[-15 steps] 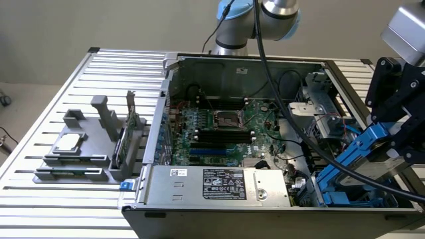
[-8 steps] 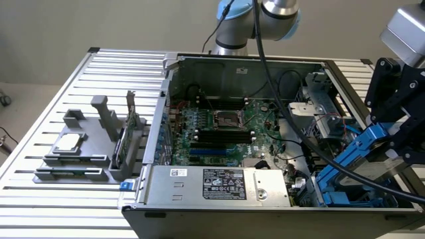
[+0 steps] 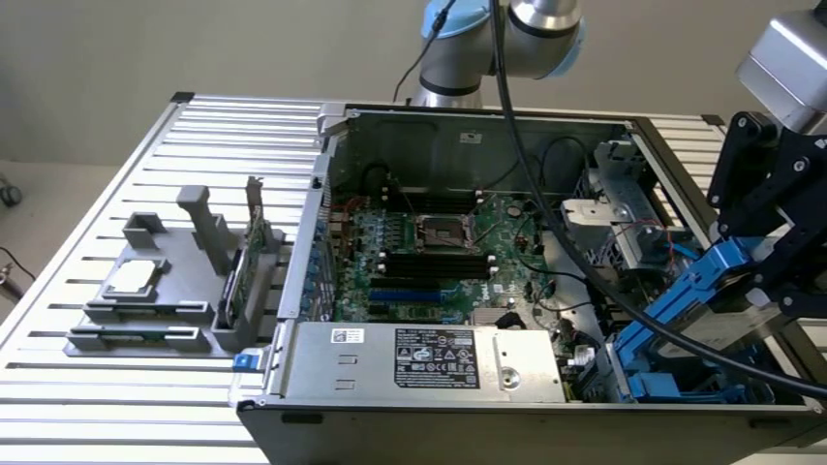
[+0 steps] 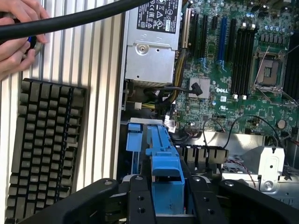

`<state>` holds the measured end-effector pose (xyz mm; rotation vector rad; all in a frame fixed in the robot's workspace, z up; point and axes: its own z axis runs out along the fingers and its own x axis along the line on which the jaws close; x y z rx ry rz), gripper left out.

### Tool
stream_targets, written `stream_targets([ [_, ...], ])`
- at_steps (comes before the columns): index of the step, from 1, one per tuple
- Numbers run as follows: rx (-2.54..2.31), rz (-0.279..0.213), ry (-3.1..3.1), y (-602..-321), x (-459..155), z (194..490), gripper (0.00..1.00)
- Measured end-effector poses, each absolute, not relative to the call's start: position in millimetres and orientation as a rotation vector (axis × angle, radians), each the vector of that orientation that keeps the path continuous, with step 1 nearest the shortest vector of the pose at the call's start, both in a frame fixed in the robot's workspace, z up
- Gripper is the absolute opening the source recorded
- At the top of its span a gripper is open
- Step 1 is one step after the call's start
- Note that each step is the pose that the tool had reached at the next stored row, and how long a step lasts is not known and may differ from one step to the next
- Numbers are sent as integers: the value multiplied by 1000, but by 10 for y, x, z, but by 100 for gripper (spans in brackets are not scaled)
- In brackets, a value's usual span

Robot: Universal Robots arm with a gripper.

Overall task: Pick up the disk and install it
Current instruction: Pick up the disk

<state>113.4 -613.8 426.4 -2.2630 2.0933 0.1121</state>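
Smooth blue plastic around the disk (image 3: 698, 276); ribbed, matt metal table (image 3: 77, 387).

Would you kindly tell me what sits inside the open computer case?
A green motherboard, a grey power supply box and a blue drive bay. The gripper, shut on the disk, hangs over that bay. Whatever lies beneath the box is covered.

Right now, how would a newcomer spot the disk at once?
Find the open computer case on the slatted table; at its edge on the exterior view's right, the gripper holds the disk tilted. It is a silver-grey slab framed by bright blue rails, unlike the stickered grey box.
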Motion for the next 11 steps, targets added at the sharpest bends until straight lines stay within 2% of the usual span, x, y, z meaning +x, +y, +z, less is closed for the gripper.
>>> stream_targets([
  [11, -2259, 119, 2088, -6139, 1137, 4279, 33],
])
